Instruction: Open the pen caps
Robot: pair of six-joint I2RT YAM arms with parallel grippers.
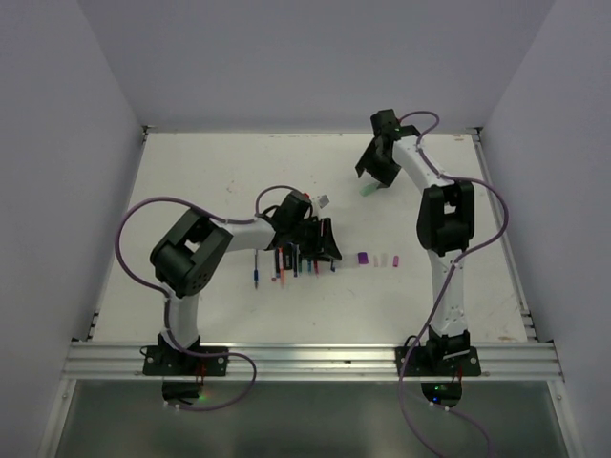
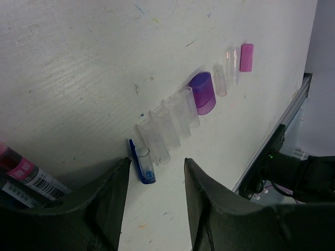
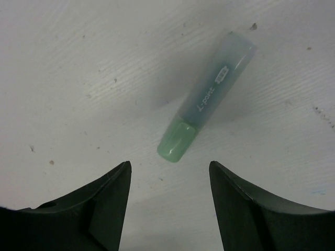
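Your counter (image 1: 191, 181) has walls on three sides and open room at the near edge. The right arm reaches far; the right end effector (image 3: 170, 172) is spread wide over a green pen (image 3: 207, 99). The left arm folds to centre. The left end effector (image 2: 157, 175) is spread and holds nothing, beside the pens (image 1: 286, 262), with the pen caps (image 2: 183, 112) lined up just right.

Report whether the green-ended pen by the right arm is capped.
Capped, apparently: the green cap sits flush on the pen; no tip shows at either end.
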